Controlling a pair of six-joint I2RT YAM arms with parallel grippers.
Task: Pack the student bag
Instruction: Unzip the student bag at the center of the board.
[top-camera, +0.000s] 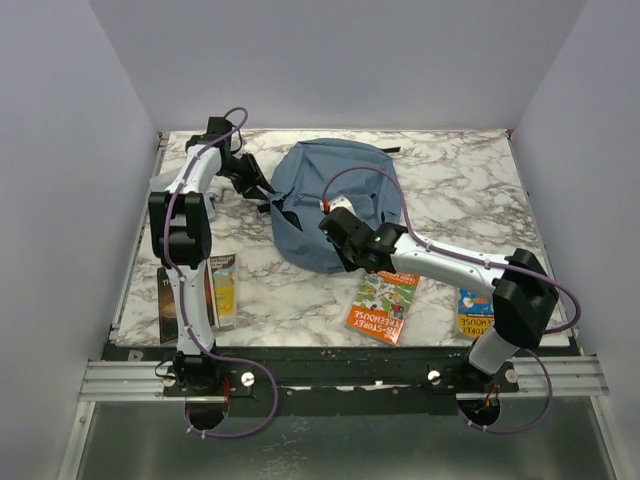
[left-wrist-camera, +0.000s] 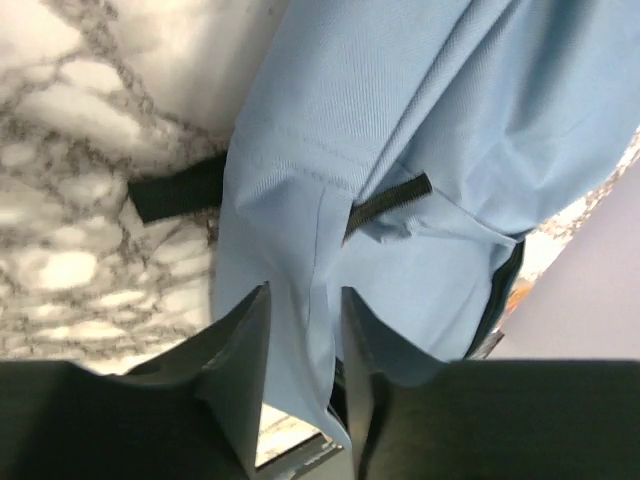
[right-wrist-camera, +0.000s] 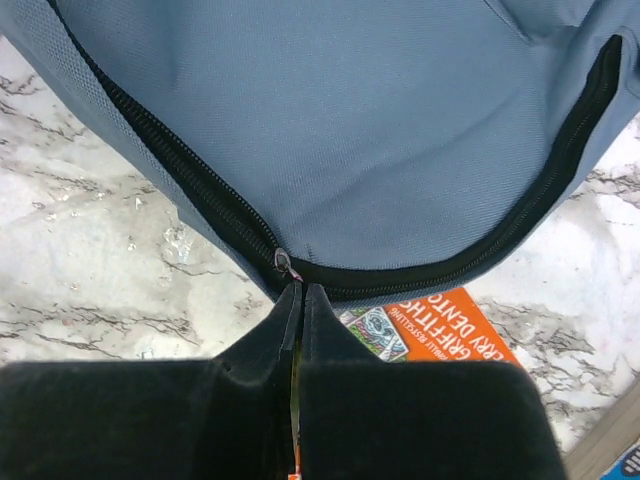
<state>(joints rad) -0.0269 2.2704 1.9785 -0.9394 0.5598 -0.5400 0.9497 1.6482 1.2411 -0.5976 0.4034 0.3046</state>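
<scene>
The backpack (top-camera: 325, 185) lies toward the back of the marble table (top-camera: 450, 170), and the zip is being worked. The right gripper (right-wrist-camera: 296, 290) is clenched on the zipper pull (right-wrist-camera: 284, 262), while the left gripper (left-wrist-camera: 300, 300) stands parted around a fabric fold. Next, I'd judge, the pull needs a steady draw along the track.

The left arm (top-camera: 185, 225), white links with black joints and a purple cable, rises from the near left and reaches to the far left, its wrist turned right. The left gripper (left-wrist-camera: 305, 290) has its two black fingers (left-wrist-camera: 245, 350) standing apart with a clear gap. The matching right arm (top-camera: 450, 262) stretches low from the near right towards the middle. The right gripper (right-wrist-camera: 301, 287) has its black fingers (right-wrist-camera: 270, 340) pressed together, tips meeting.
</scene>
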